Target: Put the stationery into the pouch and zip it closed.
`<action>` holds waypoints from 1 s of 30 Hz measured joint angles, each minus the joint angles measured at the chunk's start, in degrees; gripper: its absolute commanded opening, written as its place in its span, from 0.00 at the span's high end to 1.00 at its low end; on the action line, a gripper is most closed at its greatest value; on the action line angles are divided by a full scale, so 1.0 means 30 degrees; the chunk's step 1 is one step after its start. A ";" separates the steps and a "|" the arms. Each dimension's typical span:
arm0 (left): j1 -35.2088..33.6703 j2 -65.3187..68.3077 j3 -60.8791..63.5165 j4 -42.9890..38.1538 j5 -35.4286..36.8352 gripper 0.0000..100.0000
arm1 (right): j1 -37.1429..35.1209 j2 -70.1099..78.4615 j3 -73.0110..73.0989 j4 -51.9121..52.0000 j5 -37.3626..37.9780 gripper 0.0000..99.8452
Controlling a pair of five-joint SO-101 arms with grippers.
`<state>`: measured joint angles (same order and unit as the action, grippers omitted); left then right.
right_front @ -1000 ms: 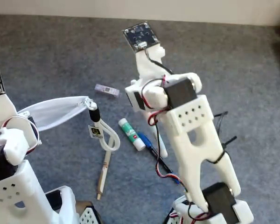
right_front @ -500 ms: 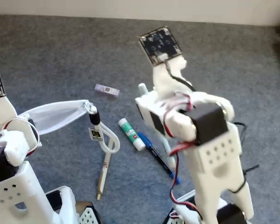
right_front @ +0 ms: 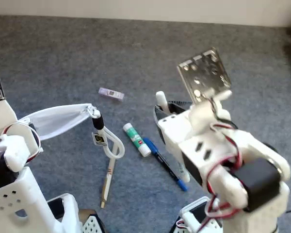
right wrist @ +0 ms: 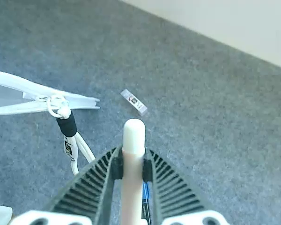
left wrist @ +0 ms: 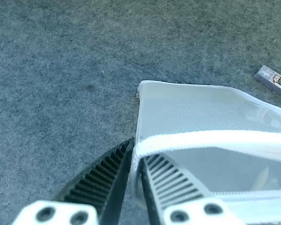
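Pouch (left wrist: 201,112) at left, rim pinched in left gripper (left wrist: 136,157); white pen (right wrist: 133,133) clamped in right gripper (right wrist: 131,159), so swing left, level it, feed lengthwise into held-open mouth without snagging mesh.

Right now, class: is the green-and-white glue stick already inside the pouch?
No, the glue stick lies on the carpet beside the blue pen, outside the pouch.

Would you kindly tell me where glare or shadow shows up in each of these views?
High view: the board on the right arm's wrist shines silvery with glare, while the carpet is evenly lit, without hard shadows. Left wrist view: the pouch rim glows nearly pure white. Right wrist view: the white pen in the right gripper is brightly lit, and the wall looks washed pale.
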<state>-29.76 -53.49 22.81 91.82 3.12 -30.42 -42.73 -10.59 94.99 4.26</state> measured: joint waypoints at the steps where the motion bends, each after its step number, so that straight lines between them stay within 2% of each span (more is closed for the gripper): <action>1: 0.0000 0.0000 0.0000 0.0000 0.0000 0.99 | -0.0264 -0.0293 0.0000 0.0000 0.0000 0.99; 10: 0.0000 0.0000 0.0000 0.0000 0.0000 0.99 | -0.1934 -0.3165 0.2462 -0.1084 0.0000 0.99; 21: 0.0000 0.0000 0.0000 0.0000 0.0000 0.99 | -0.1993 -0.8615 0.9846 -0.8645 0.0000 0.99; 30: 0.0000 0.0000 0.0000 0.0000 0.0000 0.99 | -0.2168 -1.0813 1.4447 -1.4857 0.0000 0.99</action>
<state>-29.76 -53.49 22.81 91.82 3.12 -36.92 -75.16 32.75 50.42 4.26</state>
